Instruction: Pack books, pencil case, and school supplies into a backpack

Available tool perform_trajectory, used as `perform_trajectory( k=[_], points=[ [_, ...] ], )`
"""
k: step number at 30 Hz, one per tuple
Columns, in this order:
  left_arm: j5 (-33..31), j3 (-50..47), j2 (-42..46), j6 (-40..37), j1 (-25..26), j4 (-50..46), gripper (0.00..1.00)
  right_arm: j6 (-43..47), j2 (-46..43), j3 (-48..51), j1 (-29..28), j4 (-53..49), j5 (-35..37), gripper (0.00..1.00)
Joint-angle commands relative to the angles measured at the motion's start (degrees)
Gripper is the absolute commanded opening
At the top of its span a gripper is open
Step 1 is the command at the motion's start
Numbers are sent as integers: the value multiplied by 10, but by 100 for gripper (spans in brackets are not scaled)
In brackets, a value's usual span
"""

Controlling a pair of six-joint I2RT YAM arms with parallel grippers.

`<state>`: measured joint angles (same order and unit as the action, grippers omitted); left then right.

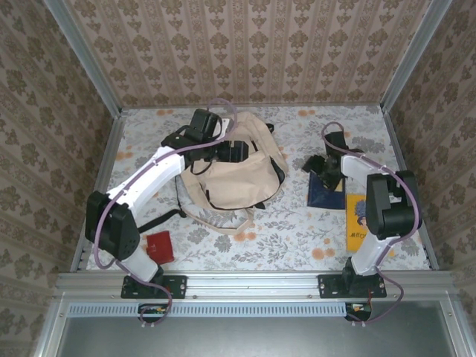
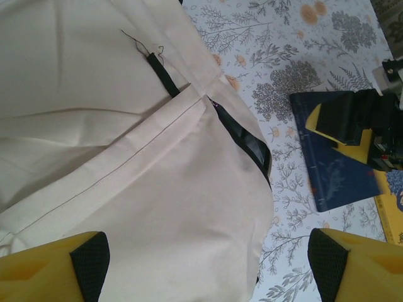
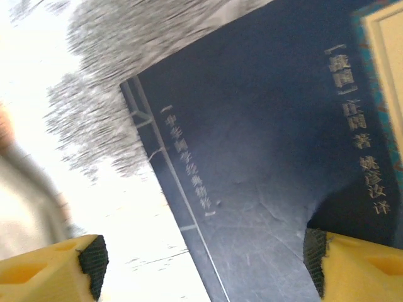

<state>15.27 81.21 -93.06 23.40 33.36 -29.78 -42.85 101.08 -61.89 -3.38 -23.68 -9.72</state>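
The cream backpack (image 1: 242, 178) lies in the middle of the table. My left gripper (image 1: 229, 149) hovers over its upper part, open. In the left wrist view the yellow fingers (image 2: 88, 264) of the left gripper (image 2: 208, 267) straddle the backpack's canvas (image 2: 126, 157) with nothing held. To the right lies a navy book (image 1: 327, 196), and my right gripper (image 1: 322, 168) hangs just above it. The right gripper (image 3: 204, 267) is open, one finger over the table and the other over the navy cover (image 3: 271, 157). A yellow book (image 1: 357, 219) sits beside the navy one. The red supply item (image 1: 160, 247) rests at the front left. The pencil case is out of view.
Patterned walls close off the table at the back and both sides. A metal rail (image 1: 245, 281) runs along the near edge. The backpack's straps (image 1: 223, 219) trail toward the front. The left wrist view also takes in the navy book (image 2: 334, 170) and the right gripper (image 2: 371, 123).
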Motion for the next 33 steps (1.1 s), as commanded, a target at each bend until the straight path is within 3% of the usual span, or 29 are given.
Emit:
perform_trajectory(
  k=[1, 7, 12, 16, 25, 33],
  points=[
    [10, 23, -9, 15, 7, 10, 85, -11, 11, -18, -6, -23, -67, 82],
    [9, 27, -25, 22, 18, 8, 88, 63, -56, -32, 29, -118, 110, 85],
    [7, 46, -45, 20, 30, 1, 89, 102, -41, -32, 43, -160, 169, 81],
    [9, 57, -59, 21, 36, -2, 89, 117, -30, -14, 48, -155, 167, 75],
    [15, 68, -74, 24, 38, -4, 89, 156, 7, -13, 56, -134, 35, 67],
    [11, 68, -75, 22, 39, -8, 89, 161, 16, -13, 61, -148, 72, 70]
  ],
)
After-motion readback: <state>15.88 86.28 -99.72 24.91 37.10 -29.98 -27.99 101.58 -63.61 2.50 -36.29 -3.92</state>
